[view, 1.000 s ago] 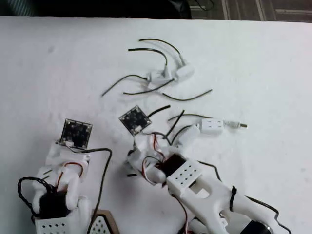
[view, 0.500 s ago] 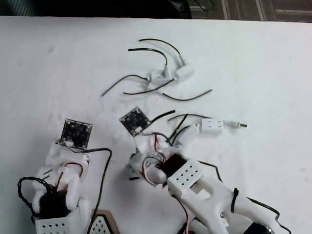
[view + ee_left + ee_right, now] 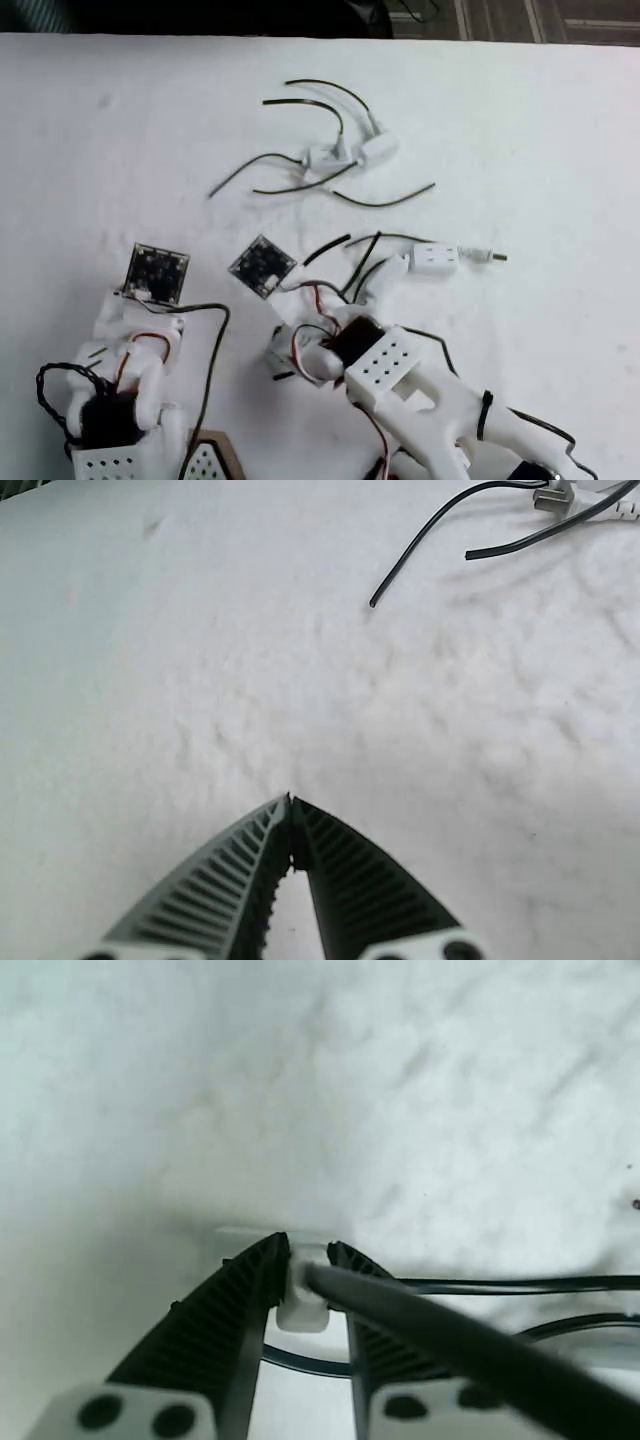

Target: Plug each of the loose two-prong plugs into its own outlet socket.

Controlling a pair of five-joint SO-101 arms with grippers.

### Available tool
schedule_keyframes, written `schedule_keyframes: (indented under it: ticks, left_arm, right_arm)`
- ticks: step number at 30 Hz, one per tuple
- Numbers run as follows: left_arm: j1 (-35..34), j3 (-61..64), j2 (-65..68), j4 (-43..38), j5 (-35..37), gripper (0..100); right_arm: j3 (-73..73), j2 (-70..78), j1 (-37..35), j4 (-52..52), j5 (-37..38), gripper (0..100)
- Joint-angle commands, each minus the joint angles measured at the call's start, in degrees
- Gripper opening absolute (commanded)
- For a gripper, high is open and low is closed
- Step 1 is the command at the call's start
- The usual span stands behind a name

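White table, high view: the table (image 3: 560,130) carries a tangle (image 3: 340,155) of white pieces and black wires at the far middle, well apart from both arms. A white block (image 3: 435,257) lies nearer, just beside the right arm (image 3: 400,380).
Left wrist view: the left tool (image 3: 291,810) is closed on nothing, its tips meeting above bare table. Wire ends (image 3: 430,530) lie well off.
Right wrist view: the right tool (image 3: 305,1255) is narrow, clamped on a small white plug (image 3: 300,1300) low over the table. Black wires (image 3: 500,1285) run off beside it.
Progress: early, I judge. One plug is in hand, none looks seated, and the tangle looks untouched.
Left to do: carry this plug to a socket, then the others.
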Motion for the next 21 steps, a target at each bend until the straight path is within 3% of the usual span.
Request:
schedule_keyframes:
  ticks: [1, 21]
  left_arm:
    - [-0.6, -0.2, -0.3, -0.8, -0.4, 2]
    - [-0.6, -0.1, -0.3, -0.8, -2.2, 2]
  right_arm:
    - [3.3, 0.5, 0.4, 3.6, 1.8, 6.3]
    - [-12.0, 0.5, 0.1, 14.3, 1.6, 8.4]
